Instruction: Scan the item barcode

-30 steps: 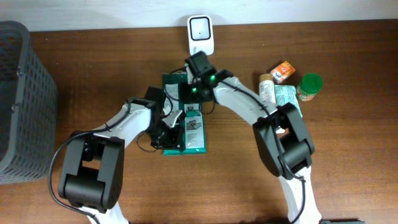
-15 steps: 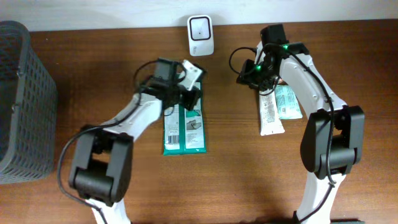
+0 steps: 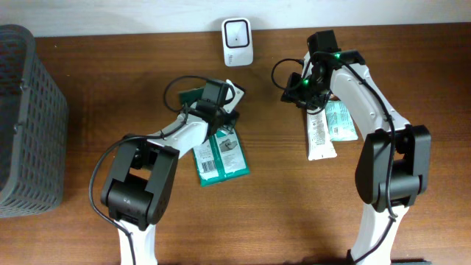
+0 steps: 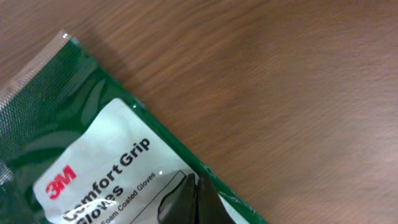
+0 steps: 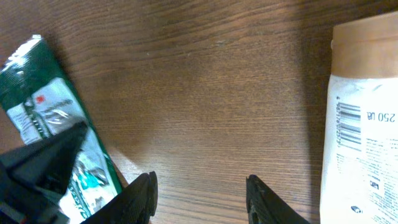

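Note:
The item is a flat green 3M Comfort Grip Gloves pack lying askew on the wooden table, its white label up. A white barcode scanner stands at the back edge, beyond the pack. My left gripper is over the pack's upper end. In the left wrist view its fingers are pressed together, tips against the label of the pack, nothing visible between them. My right gripper is apart to the right. It stands open over bare wood, with the pack off to its left.
A white capped tube with a printed barcode and a teal packet lie beside the right arm. A dark mesh basket stands at the far left. The pack's green upper end shows by the left gripper.
The right arm swung away from the pack to the right and opened. The left gripper shifted toward the back, and the pack's lower end turned to the right.

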Robot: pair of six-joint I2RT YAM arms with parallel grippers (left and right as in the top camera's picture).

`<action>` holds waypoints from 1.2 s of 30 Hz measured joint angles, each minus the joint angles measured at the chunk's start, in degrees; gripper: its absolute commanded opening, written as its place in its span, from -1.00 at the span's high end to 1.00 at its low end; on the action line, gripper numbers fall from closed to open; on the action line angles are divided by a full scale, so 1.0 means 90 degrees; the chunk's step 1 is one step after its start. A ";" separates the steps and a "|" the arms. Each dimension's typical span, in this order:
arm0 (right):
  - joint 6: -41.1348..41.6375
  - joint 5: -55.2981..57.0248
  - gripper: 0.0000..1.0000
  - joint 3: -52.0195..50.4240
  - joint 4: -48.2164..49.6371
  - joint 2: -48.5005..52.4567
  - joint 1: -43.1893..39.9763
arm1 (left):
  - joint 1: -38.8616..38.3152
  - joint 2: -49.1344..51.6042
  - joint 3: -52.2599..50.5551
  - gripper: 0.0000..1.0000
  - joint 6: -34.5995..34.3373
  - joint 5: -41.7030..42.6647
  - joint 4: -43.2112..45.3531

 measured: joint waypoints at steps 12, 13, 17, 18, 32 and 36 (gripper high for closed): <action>-0.0158 -0.0287 -0.09 0.0000 -0.0381 0.0000 0.0879 | 0.1991 -0.0294 0.0432 1.00 -0.3021 0.0784 -0.3206; -0.0236 -0.0345 -0.11 0.0000 -0.0384 0.0000 0.0940 | 0.2028 -0.0291 0.0481 1.00 -0.3062 0.0937 -0.3393; -0.0471 -0.0534 -0.21 0.0000 -0.0418 0.0000 0.1110 | 0.2062 0.0129 0.1498 0.27 -0.2880 0.1163 -0.4770; -0.0503 -0.0554 -0.22 0.0000 -0.0461 0.0000 0.1115 | 0.2062 0.0211 0.1977 0.10 -0.2798 0.1161 -0.5088; -0.0362 -0.0906 -0.22 -0.0352 -0.0117 0.0083 0.2951 | 0.2924 -0.0053 0.4529 0.01 -0.2650 0.0561 -0.6907; 0.0221 -0.0908 -0.22 -0.0386 0.0634 0.0571 0.3478 | 0.2880 -0.0053 0.4529 -0.08 -0.2628 0.0559 -0.6907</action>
